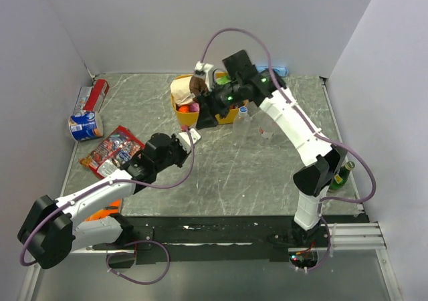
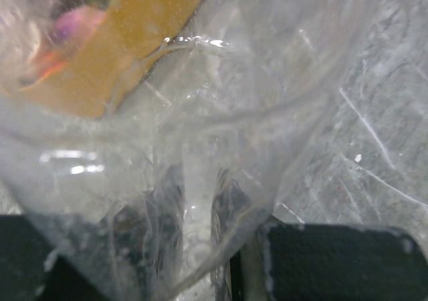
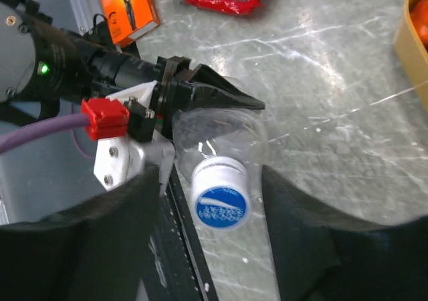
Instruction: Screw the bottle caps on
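Bottle [image 3: 221, 130] clamped in L hand [image 2: 194, 254]; cap [image 3: 219, 195] sits between spread fingers [image 3: 127, 234] of R hand [image 3: 210, 180], w/o contact.

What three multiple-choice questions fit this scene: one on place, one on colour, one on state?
1. The dark green bottle stands: A in a yellow tub; B at the table's right edge; C on a snack packet.
2. The cap on the clear bottle in the left end effector is topped: A red; B green; C blue.
3. The right end effector is: A shut on the cap; B shut on a can; C open, astride the cap.
Answers: B, it stands by the right rim; C, its label is blue; C, gaps show either side of the cap.
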Controlling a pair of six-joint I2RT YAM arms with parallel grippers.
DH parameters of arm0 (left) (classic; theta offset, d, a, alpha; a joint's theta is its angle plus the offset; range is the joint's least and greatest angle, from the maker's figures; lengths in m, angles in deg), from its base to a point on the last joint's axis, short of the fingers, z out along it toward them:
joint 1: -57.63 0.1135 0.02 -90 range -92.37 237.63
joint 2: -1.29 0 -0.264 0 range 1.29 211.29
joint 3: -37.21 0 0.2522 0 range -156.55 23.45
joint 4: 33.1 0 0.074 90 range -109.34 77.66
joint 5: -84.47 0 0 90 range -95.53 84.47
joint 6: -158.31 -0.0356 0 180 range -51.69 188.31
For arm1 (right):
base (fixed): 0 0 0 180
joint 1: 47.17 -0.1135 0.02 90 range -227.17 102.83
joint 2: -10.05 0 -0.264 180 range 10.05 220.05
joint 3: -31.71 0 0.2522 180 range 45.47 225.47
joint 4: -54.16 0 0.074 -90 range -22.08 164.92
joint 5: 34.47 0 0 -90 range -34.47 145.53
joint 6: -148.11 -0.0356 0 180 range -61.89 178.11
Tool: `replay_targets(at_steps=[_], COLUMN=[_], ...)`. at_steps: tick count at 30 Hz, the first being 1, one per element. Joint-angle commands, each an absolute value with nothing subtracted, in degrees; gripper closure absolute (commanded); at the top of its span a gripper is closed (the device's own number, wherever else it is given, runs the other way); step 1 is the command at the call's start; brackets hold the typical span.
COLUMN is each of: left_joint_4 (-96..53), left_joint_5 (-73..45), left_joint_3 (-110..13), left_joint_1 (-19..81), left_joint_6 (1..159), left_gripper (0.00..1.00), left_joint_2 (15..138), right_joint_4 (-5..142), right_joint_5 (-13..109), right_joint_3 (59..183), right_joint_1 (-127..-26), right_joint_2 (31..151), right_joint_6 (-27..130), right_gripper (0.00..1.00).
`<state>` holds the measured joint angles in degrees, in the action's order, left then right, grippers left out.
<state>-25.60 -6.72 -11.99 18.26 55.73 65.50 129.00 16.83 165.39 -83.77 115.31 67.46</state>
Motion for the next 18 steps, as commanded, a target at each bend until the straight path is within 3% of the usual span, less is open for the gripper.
replay_targets(at_steps=[1, 3, 5, 12, 18], left_joint_4=[-23.6, -21.5, -20.0, -9.4, 1.0], left_joint_5=[-9.7, -11.1, -14.4, -36.9, -41.9], left_joint_3=[-14.8, -14.3, -14.1, -15.0, -21.6], left_joint_1=[17.8, 17.8, 17.8, 19.7, 19.9], left_joint_6=[55.8, 56.1, 55.6, 36.9, 27.5], left_gripper=[0.99, 0.99, 0.99, 0.99, 0.99], left_joint_2=[64.6, 64.2, 63.5, 60.4, 65.0], right_joint_4=[131.9, 133.9, 135.0, 136.4, 136.7], right_joint_5=[10.8, 9.1, 7.7, 3.7, 11.7], right_joint_3=[172.4, 171.6, 168.7, 158.3, 148.0], right_joint_1=[-79.1, -76.3, -74.5, -75.2, -85.1], right_joint_2=[112.9, 111.3, 108.2, 96.8, 91.4], right_joint_6=[68.7, 70.8, 76.0, 108.0, 134.0], right_gripper=[0.25, 0.17, 0.01, 0.00, 0.09])
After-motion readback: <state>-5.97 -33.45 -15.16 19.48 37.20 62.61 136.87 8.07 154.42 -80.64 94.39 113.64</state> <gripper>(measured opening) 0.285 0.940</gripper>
